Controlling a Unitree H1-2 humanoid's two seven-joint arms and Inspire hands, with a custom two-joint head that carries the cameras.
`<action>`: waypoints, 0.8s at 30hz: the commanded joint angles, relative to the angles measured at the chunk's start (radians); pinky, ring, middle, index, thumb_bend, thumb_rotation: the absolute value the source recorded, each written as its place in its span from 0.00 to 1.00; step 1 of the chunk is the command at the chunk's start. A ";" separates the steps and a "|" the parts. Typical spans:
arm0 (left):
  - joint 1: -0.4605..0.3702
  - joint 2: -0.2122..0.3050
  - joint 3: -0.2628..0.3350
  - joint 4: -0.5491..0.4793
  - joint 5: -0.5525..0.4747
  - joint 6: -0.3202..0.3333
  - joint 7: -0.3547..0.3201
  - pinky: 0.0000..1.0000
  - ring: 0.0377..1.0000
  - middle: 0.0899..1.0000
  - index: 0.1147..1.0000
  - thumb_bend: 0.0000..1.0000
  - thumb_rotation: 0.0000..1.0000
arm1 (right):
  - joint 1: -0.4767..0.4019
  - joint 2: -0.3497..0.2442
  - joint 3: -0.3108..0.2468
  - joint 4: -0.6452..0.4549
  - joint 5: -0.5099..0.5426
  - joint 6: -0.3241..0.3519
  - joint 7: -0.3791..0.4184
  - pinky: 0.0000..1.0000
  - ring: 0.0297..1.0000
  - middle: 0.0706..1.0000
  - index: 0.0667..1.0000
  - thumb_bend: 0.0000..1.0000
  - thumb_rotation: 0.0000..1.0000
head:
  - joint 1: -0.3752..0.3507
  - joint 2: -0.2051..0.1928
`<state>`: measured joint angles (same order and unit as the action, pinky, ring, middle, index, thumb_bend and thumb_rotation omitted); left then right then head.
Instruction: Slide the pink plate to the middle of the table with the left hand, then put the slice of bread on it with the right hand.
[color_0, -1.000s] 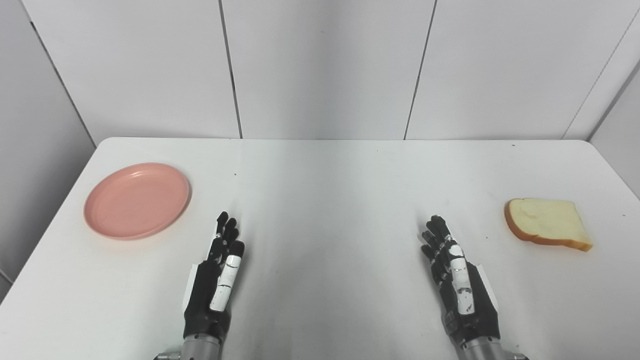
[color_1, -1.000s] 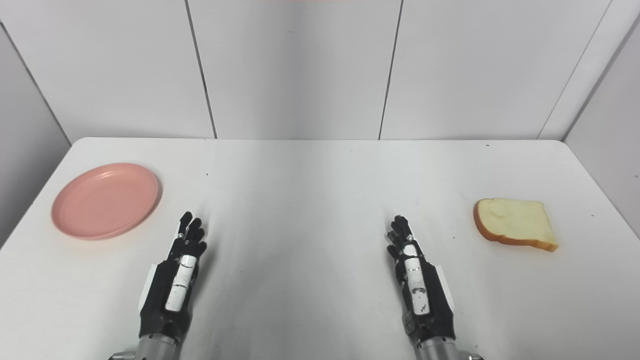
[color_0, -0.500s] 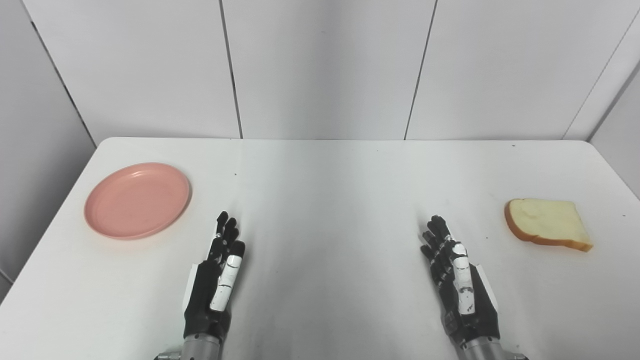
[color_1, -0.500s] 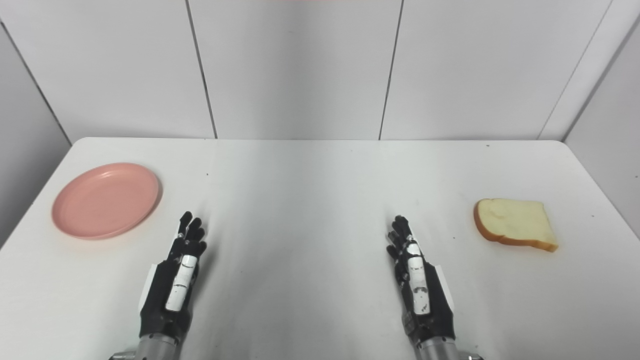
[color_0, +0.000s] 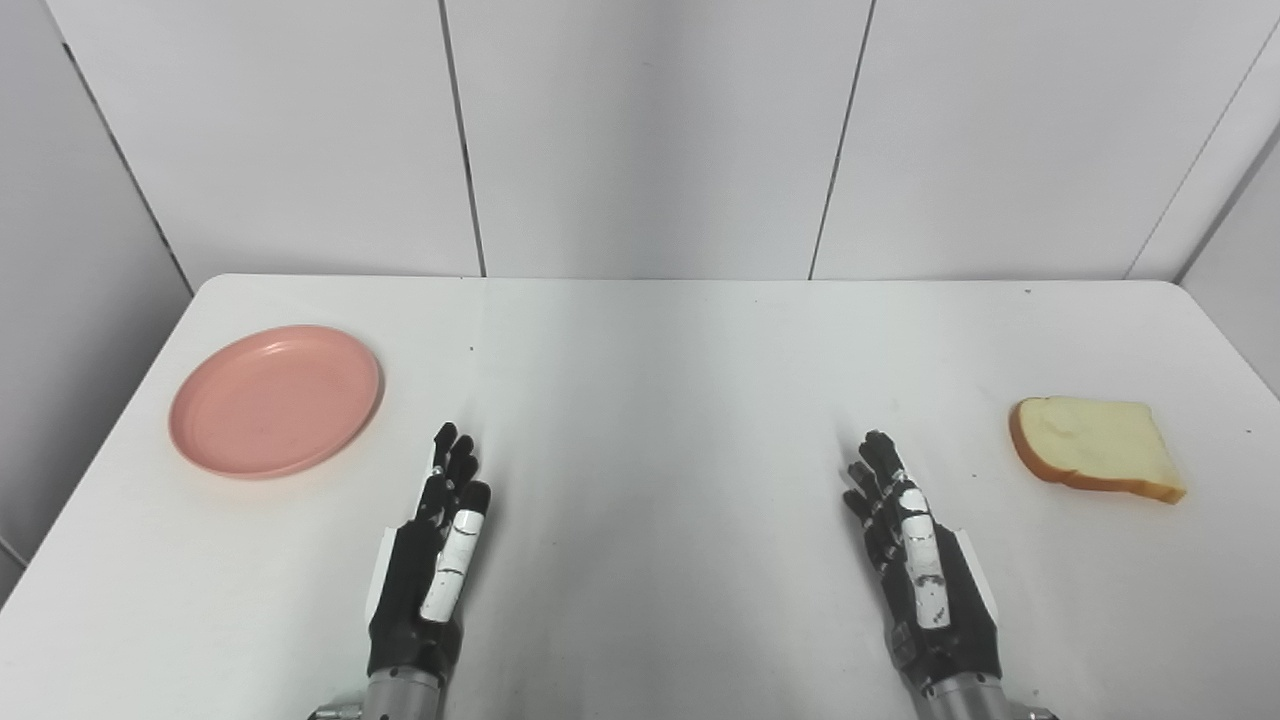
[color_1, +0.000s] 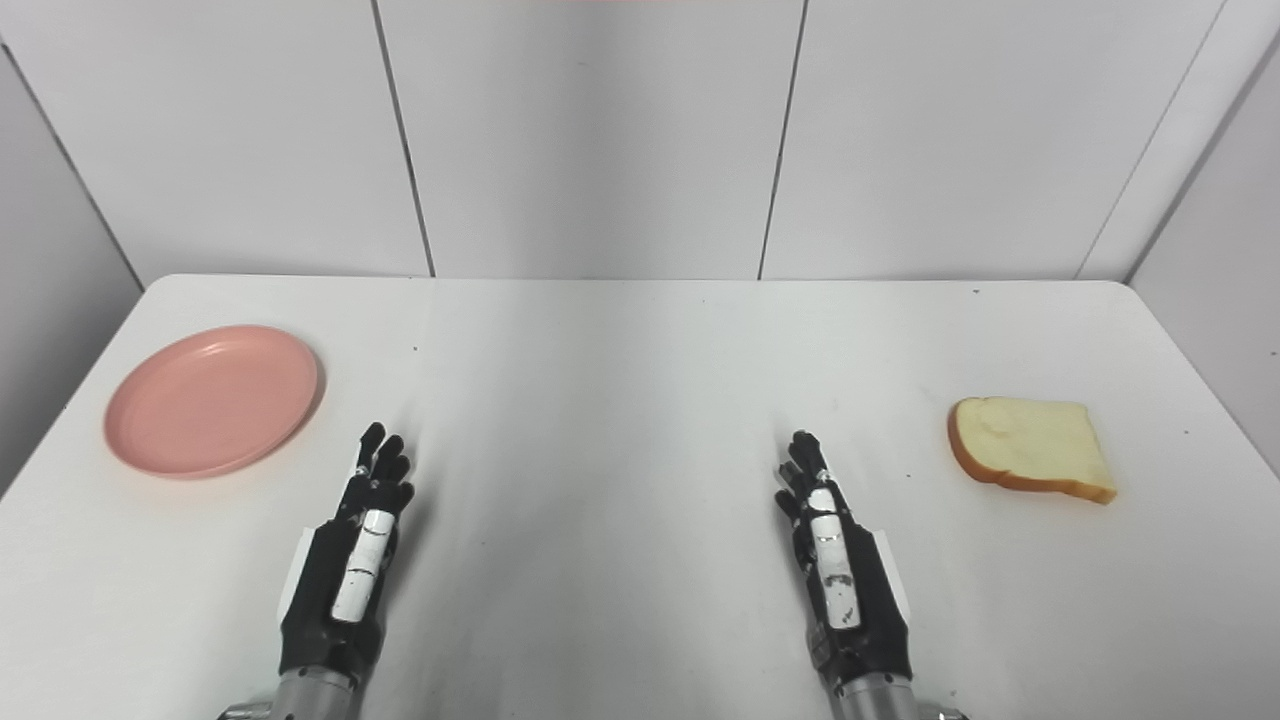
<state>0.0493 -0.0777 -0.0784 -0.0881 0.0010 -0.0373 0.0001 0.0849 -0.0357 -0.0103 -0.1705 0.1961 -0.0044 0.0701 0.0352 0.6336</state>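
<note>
A round pink plate (color_0: 275, 400) lies empty on the left side of the white table (color_0: 650, 380). A slice of bread (color_0: 1095, 447) with a brown crust lies flat on the right side. My left hand (color_0: 435, 555) rests near the front edge, right of and below the plate, fingers straight and held together, holding nothing. My right hand (color_0: 915, 560) rests near the front edge, left of and below the bread, fingers straight, holding nothing. Neither hand touches its object.
White wall panels (color_0: 650, 140) stand behind the table's far edge. The table's left and right edges run close to the plate and the bread. Bare tabletop lies between the two hands.
</note>
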 joint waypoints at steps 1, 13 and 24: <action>-0.017 -0.007 -0.005 0.010 0.012 -0.037 0.003 1.00 1.00 1.00 1.00 0.77 0.81 | 0.010 0.002 -0.007 0.035 0.010 -0.051 0.016 0.97 0.98 0.98 0.95 0.79 0.95 | 0.011 -0.007; -0.035 -0.060 -0.035 0.146 0.089 -0.135 0.049 1.00 1.00 1.00 1.00 0.75 0.84 | -0.006 -0.051 -0.058 0.161 0.073 -0.125 0.083 1.00 0.98 0.99 0.96 0.76 0.96 | 0.161 -0.119; -0.055 -0.090 -0.051 0.244 0.179 -0.206 0.110 1.00 1.00 1.00 1.00 0.78 0.88 | -0.031 -0.073 -0.083 0.259 0.119 -0.165 0.124 1.00 1.00 1.00 1.00 0.70 1.00 | 0.248 -0.203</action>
<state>-0.0395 -0.1609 -0.1254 0.0826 0.1669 -0.2054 0.0922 0.0002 -0.1023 -0.0819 -0.0197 0.3118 -0.1265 0.1706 0.2838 0.4295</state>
